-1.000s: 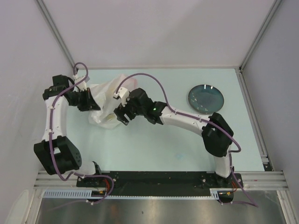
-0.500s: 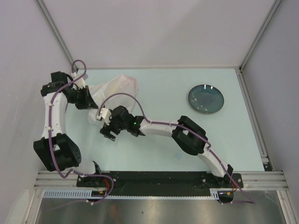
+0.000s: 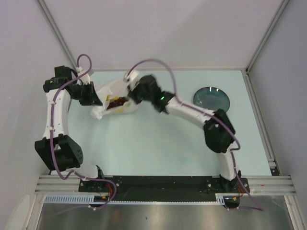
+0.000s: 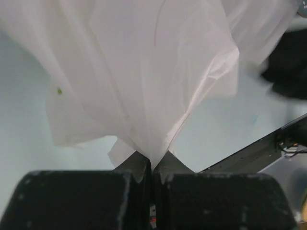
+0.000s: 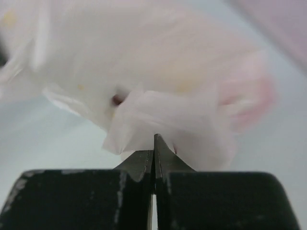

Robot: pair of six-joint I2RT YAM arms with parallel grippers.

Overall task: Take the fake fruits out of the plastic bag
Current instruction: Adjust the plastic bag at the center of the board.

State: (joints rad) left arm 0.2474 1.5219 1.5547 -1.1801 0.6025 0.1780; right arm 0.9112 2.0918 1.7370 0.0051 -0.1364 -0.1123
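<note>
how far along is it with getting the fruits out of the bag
Done: the left gripper and right gripper are each shut on a fold of the plastic bag. In hand: the bag is held between them, with dark red and yellow fake fruits showing inside from above. Left: everything; no fruit is out of the bag, and the plate holds none.

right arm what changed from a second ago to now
The right pincer swung from the near side of the plastic bag to its far right edge and closed on it. The bag now gapes, showing fake fruits. The left pincer kept its grip on the bag; the plate stayed put.
</note>
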